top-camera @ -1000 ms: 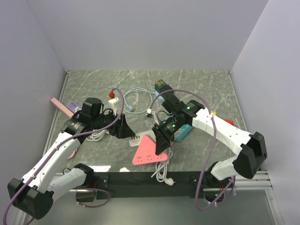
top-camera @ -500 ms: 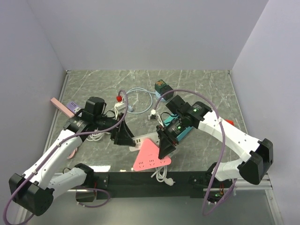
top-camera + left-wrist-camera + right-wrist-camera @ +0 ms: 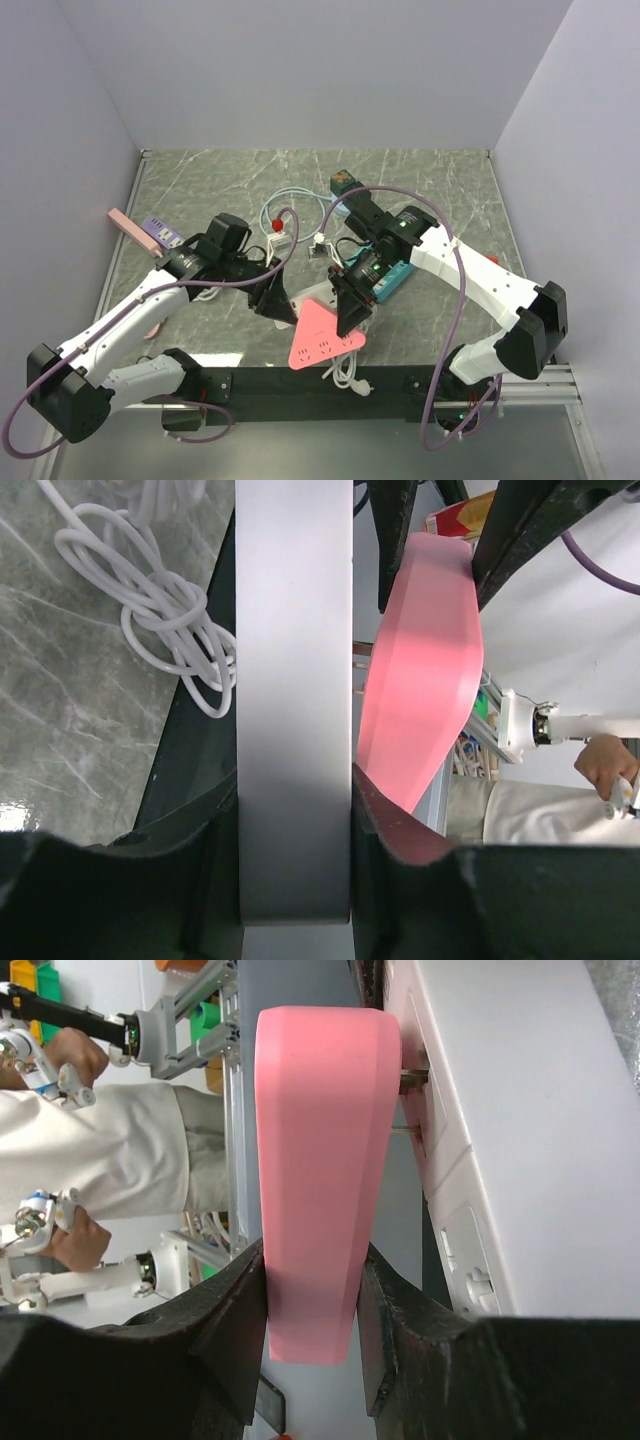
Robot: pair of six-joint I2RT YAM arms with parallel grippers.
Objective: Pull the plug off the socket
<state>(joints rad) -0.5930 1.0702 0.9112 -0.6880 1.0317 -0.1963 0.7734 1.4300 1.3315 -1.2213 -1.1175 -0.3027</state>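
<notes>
Right wrist: plug clamped in right end effector.

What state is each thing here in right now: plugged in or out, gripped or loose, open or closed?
pink plug: partly pulled out, with a gap to the strip.
prongs: bared, bridging the gap to the strip's face.
white strip: clamped between fingers.
left gripper: shut on white strip.
right gripper: shut on pink plug.
cord: bundled in a coil, lying loose.
</notes>
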